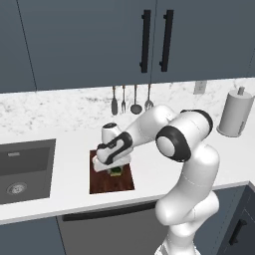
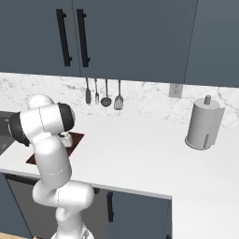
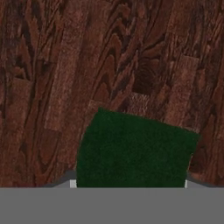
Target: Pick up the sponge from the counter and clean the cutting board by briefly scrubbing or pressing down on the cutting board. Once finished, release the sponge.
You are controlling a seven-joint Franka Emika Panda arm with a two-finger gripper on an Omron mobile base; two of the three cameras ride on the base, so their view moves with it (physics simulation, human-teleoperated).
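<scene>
Brightness: even and soft across the long white countertop (image 1: 159, 172), nothing blown out
Shadows: faint, a slight darkening under the white arm on the dark reddish-brown wooden cutting board (image 1: 112, 182)
Glare: a mild sheen on the arm's rounded white shells
Dark areas: the slate-blue upper cabinets (image 2: 140, 37) read flat and dim
Sharpness: both base views slightly soft and blocky; the hand view's wood grain is coarse and pixelated, the sponge's dark green top (image 3: 135, 148) a blurred patch without texture

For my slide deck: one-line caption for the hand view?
Shut pincer holds dark-green-topped sponge over the reddish-brown wooden cutting board.
</scene>
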